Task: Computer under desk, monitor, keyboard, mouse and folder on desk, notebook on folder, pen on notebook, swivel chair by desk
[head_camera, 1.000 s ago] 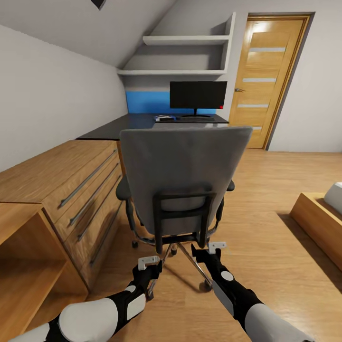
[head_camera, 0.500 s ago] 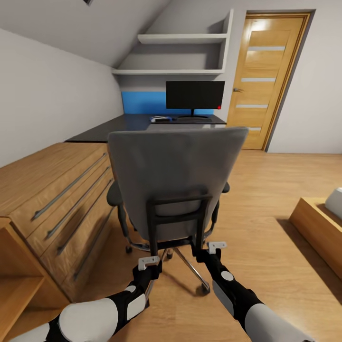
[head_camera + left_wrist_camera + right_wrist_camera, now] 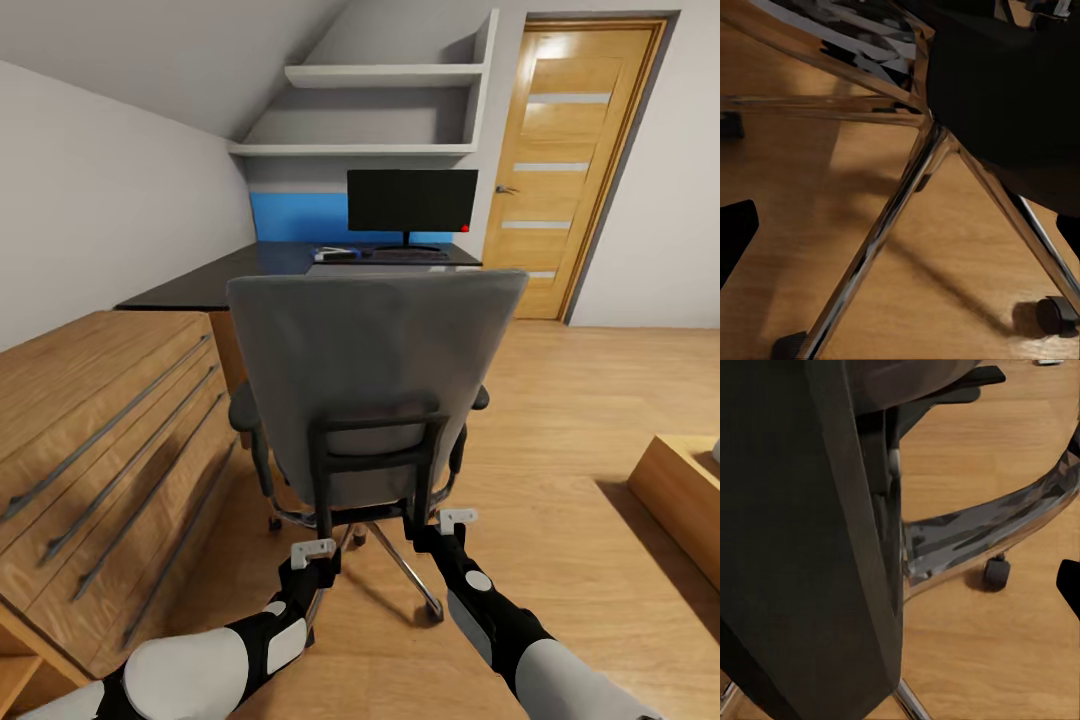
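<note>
A broad black upright frame bar of the grey fabric swivel chair (image 3: 802, 532) stood very close to the camera and covered much of the picture. Beside it ran a narrower black strut with a small pale stud on its edge. Beyond these a black lever under the seat reached out over the light wood plank floor (image 3: 975, 652). A curved, polished silver armrest support of the chair swept above the floor, mirroring dark patches, with a black castor (image 3: 996, 572) standing on the boards just beneath it. A dark tip of an end effector finger (image 3: 1069, 585) showed at the picture's edge, apart from the chair; whether the jaws were parted could not be told
</note>
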